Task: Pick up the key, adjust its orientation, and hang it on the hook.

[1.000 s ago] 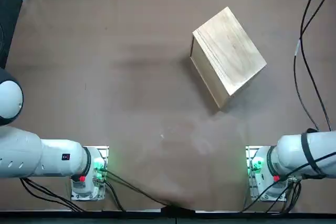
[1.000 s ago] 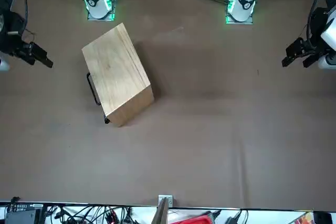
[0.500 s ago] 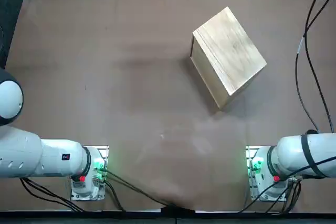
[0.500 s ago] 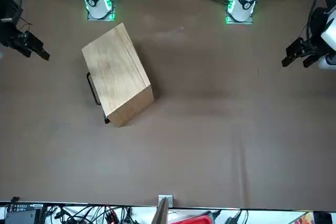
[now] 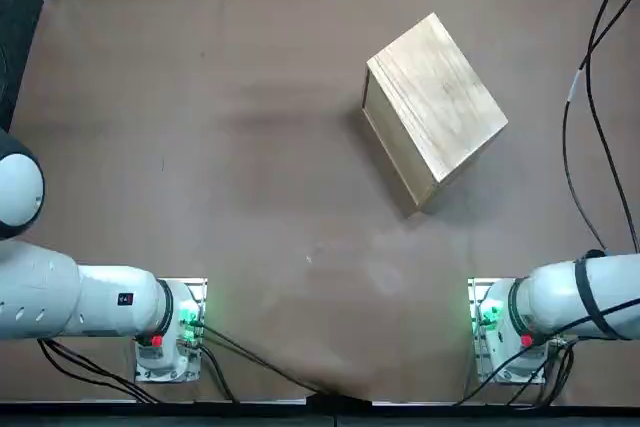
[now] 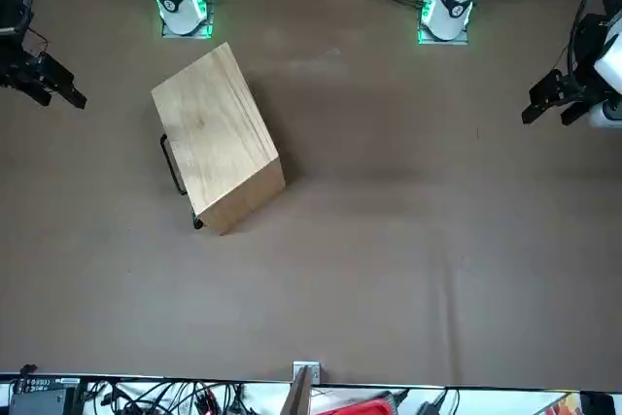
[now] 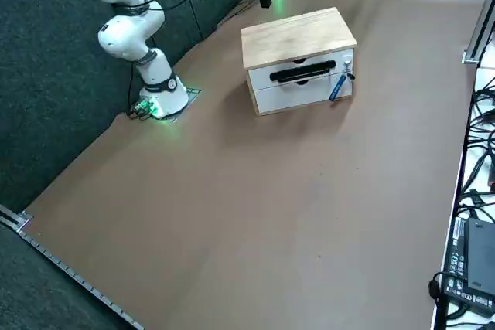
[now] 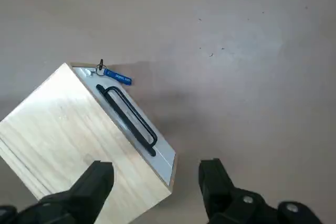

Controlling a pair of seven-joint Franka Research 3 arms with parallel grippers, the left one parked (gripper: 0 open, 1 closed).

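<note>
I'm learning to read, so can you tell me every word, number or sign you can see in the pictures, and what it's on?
No word can be read for sure.
Blue key tag by the wooden box: pale marks, too small to read.
Black device at the table's edge: pale print, too small to read.
Dark label on the left arm: marks too tiny to read.

In the upper right of the right side view, the key [image 7: 338, 87], a blue tag on a small ring with a dark piece, hangs slanted at the pale hook [image 7: 347, 62].
</note>
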